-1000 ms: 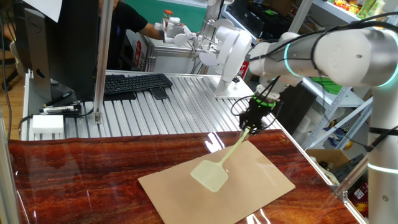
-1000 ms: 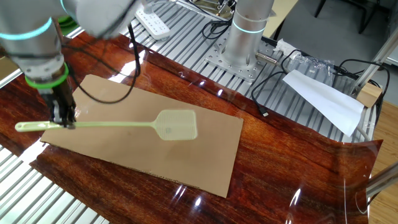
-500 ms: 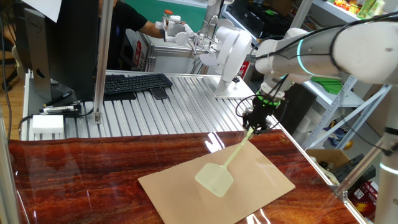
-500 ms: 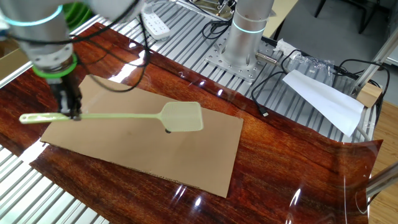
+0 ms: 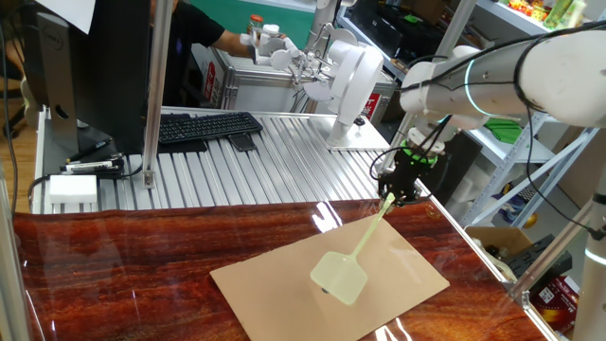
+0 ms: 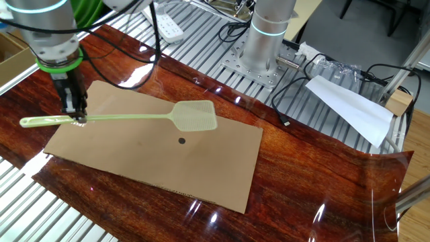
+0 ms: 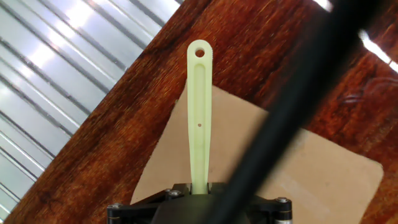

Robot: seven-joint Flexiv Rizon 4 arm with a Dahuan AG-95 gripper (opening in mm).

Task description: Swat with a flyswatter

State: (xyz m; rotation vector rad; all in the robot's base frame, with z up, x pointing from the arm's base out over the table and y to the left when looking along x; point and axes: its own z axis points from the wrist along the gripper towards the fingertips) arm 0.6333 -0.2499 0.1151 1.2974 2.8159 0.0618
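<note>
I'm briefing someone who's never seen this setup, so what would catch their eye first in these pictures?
Most striking is the pale green flyswatter, held level above the tan cardboard sheet with its mesh head hanging over a small dark spot. Next is the gripper, clamped on the handle near its far end at the sheet's edge. Under it all, the glossy red-brown table top stands out against the ribbed metal around it.

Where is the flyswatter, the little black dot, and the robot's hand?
flyswatter (image 6: 195, 116), other fixed view, on its mesh head.
black dot (image 6: 181, 140), other fixed view, on its middle.
hand (image 6: 76, 119), other fixed view, between the fingertips at the handle.
</note>
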